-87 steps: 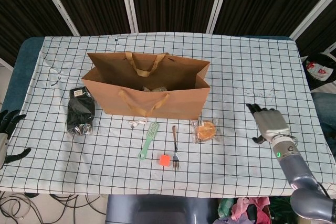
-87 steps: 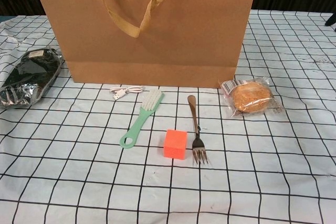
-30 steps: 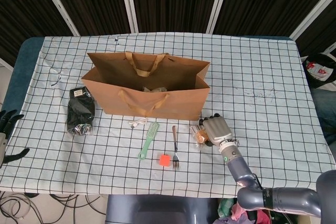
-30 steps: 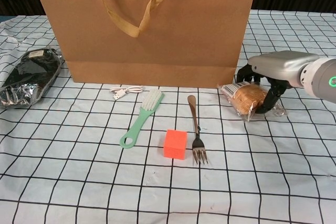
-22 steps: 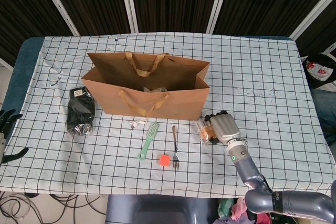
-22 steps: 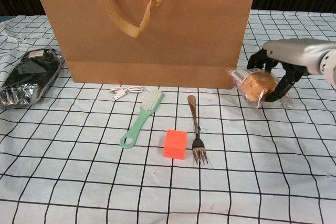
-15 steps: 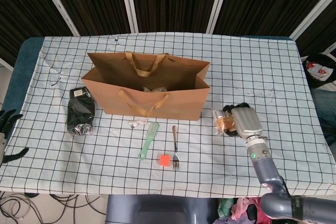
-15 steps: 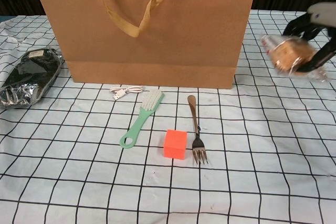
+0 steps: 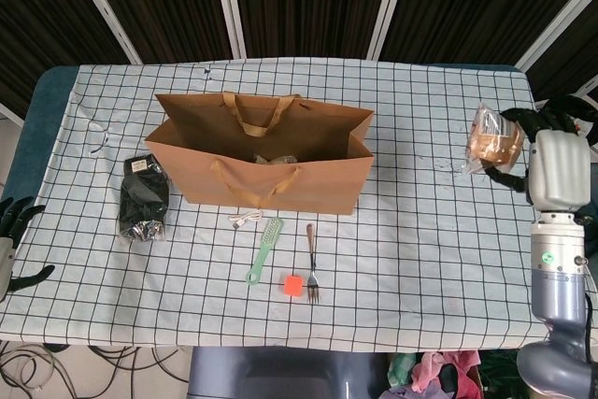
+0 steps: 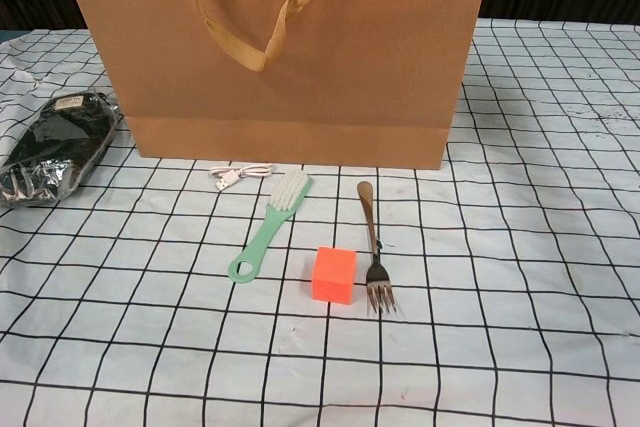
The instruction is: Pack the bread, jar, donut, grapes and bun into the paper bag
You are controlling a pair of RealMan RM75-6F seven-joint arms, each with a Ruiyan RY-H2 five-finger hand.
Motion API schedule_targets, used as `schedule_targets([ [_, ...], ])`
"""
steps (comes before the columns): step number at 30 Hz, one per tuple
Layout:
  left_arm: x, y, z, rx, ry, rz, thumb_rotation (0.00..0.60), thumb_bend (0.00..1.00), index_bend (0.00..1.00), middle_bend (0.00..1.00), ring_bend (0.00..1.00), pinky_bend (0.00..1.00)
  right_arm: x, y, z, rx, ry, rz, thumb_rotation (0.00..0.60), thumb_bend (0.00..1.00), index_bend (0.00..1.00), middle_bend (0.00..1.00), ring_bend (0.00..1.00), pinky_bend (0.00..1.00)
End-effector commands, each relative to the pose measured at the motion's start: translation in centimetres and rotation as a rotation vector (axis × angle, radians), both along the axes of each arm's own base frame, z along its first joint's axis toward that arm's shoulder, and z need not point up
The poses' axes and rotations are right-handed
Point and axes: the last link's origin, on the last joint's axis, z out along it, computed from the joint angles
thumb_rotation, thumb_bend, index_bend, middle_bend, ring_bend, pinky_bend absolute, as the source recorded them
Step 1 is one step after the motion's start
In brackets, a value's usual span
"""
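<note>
- The right hand [image 9: 553, 161] holds a wrapped bun [image 9: 492, 140] up at the right edge.
- An open paper bag [image 9: 266, 163] stands on the checked tablecloth [image 9: 439, 231].
- A dark packet [image 9: 144, 197] lies left of the bag.
- A green brush [image 9: 265, 249], fork [image 9: 311, 263] and orange cube [image 9: 293, 284] lie in front.
- The left hand [image 9: 13, 240] shows at the left edge, fingers apart.

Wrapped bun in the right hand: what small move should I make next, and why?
Probably carry the right hand leftward until it is above the open mouth of the paper bag. The hand holds the wrapped bun raised, well to the right of the bag, so it is too far over to release yet, and the bag's top stands open.
</note>
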Motion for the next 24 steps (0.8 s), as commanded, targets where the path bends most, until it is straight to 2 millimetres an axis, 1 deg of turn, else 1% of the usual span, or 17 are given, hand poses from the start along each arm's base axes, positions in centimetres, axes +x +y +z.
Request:
schedule_targets([
  [1,0.0,0.0,0.0,0.002,0.000,0.001,0.600,0.10,0.18,0.09,0.03,0.08,3.4,-1.4,0.5,0.015,0.041,0.088,0.600,0.39,0.47,0.38,0.33,0.20],
  [4,-0.1,0.1,0.1,0.005,0.000,0.003,0.600,0.10,0.18,0.09,0.03,0.08,6.0,-2.3,0.1,0.041,0.047,0.146,0.600,0.39,0.47,0.38,0.33,0.20],
  [7,-0.1,0.1,0.2,0.013,0.000,0.006,0.600,0.10,0.18,0.09,0.03,0.08,9.1,-3.3,-0.7,0.083,0.055,0.207,0.600,0.39,0.47,0.38,0.33,0.20],
  [8,-0.1,0.2,0.2,0.016,0.001,0.007,0.600,0.10,0.18,0.09,0.03,0.08,10.2,-3.7,-1.1,0.101,0.054,0.228,0.600,0.39,0.47,0.38,0.33,0.20],
  [10,-0.2,0.2,0.2,0.017,0.003,0.010,0.600,0.10,0.18,0.09,0.03,0.08,11.7,-4.3,-2.0,0.135,0.041,0.252,0.600,0.39,0.47,0.38,0.33,0.20],
  [11,-0.2,0.2,0.2,0.015,0.003,0.012,0.600,0.10,0.18,0.09,0.03,0.08,12.7,-4.5,-2.7,0.167,0.028,0.273,0.600,0.39,0.47,0.38,0.33,0.20],
  [12,-0.2,0.2,0.2,0.013,0.003,0.013,0.600,0.10,0.18,0.09,0.03,0.08,13.3,-4.6,-3.1,0.186,0.021,0.283,0.600,0.39,0.47,0.38,0.33,0.20],
  [14,-0.2,0.3,0.2,0.009,-0.003,0.012,0.600,0.10,0.18,0.09,0.03,0.08,15.6,-5.2,-4.8,0.259,0.002,0.324,0.600,0.39,0.47,0.38,0.33,0.20],
  [17,-0.2,0.3,0.3,0.011,-0.007,0.009,0.600,0.10,0.18,0.09,0.03,0.08,18.1,-5.8,-7.2,0.322,-0.011,0.357,0.600,0.39,0.47,0.38,0.33,0.20],
  [20,-0.3,0.3,0.5,0.013,-0.012,0.010,0.600,0.10,0.18,0.09,0.03,0.08,20.0,-6.0,-10.2,0.413,-0.040,0.377,0.600,0.39,0.47,0.38,0.33,0.20],
  [24,-0.3,0.2,0.7,0.015,-0.023,0.011,0.600,0.10,0.18,0.09,0.03,0.08,20.9,-6.4,-12.9,0.458,-0.018,0.381,0.600,0.39,0.47,0.37,0.33,0.20],
])
